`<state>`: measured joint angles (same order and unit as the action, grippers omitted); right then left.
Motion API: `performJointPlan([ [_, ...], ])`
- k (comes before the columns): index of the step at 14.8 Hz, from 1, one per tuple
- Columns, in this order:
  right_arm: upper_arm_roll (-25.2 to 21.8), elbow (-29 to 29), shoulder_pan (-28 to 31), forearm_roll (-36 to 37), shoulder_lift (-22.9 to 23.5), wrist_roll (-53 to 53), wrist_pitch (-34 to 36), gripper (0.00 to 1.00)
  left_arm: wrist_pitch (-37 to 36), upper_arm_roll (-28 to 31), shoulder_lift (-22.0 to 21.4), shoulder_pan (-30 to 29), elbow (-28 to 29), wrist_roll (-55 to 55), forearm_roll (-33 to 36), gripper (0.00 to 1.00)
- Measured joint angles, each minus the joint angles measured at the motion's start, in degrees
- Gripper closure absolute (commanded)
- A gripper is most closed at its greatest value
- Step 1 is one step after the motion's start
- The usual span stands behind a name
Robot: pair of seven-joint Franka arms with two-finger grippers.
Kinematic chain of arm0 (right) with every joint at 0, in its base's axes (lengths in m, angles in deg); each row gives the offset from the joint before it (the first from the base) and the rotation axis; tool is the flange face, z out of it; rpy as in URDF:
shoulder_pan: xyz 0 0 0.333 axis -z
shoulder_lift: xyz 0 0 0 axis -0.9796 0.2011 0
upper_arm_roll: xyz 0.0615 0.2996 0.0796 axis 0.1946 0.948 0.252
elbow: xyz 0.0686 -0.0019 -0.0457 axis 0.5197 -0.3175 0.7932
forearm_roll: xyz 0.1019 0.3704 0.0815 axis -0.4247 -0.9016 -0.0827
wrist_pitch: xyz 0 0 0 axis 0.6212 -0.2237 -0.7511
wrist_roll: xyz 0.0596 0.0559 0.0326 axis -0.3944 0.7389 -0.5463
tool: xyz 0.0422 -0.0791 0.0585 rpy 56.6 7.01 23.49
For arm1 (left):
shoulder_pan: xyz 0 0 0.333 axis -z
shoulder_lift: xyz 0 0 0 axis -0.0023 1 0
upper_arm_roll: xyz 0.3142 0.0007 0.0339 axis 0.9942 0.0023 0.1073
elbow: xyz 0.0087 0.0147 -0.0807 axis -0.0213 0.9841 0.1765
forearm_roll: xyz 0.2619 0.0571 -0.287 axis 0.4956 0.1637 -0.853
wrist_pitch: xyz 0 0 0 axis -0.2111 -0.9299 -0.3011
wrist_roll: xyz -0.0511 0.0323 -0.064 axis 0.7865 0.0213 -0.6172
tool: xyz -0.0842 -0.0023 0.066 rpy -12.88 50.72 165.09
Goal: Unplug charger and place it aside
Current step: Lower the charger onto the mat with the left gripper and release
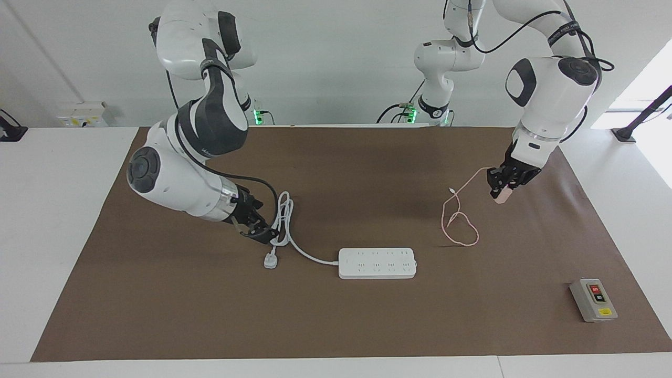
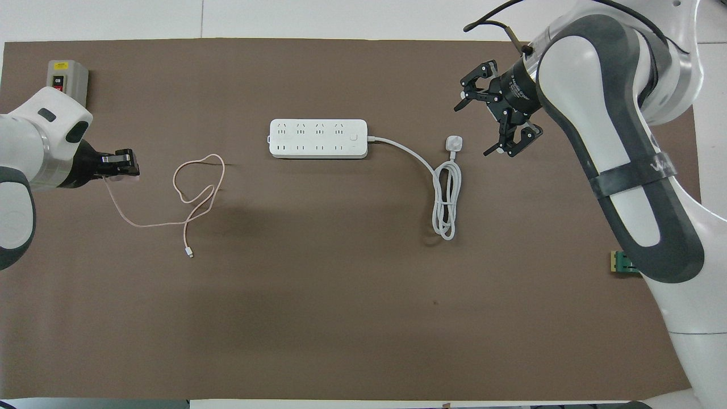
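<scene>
The charger [image 1: 502, 196], a small pale pink cube, is held in my left gripper [image 1: 501, 188], which is shut on it well above the brown mat toward the left arm's end of the table. Its thin pink cable [image 1: 461, 227] hangs from the cube and lies looped on the mat, also seen in the overhead view [image 2: 193, 190], between the gripper [image 2: 122, 166] and the white power strip [image 1: 377, 262]. The strip's sockets are empty. My right gripper [image 1: 260, 235] is open and empty, well above the strip's white plug [image 2: 454, 142].
The power strip's thick white cord [image 2: 446, 199] lies coiled toward the right arm's end. A grey box with red and black buttons [image 1: 593, 299] stands at the left arm's end, farther from the robots than the charger. The brown mat [image 1: 336, 325] covers the table.
</scene>
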<state>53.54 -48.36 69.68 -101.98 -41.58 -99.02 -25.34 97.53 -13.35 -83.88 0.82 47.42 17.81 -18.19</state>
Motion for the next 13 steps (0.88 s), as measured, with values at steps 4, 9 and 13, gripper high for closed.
performJointPlan([
  [4,-0.1,-3.5,0.4,10.9,-7.4,14.1,4.0,0.0,7.7,0.0,0.5,-3.4,7.6,-17.7,-8.2,0.22],
  [9,-0.3,-5.9,1.4,16.9,-10.7,36.0,4.0,0.0,11.4,-0.2,2.6,-4.2,9.5,-20.4,-8.9,0.0],
  [13,0.0,-5.9,1.0,18.4,-13.0,42.8,4.2,0.0,11.2,0.2,2.5,-4.5,6.5,-20.5,-8.9,0.0],
])
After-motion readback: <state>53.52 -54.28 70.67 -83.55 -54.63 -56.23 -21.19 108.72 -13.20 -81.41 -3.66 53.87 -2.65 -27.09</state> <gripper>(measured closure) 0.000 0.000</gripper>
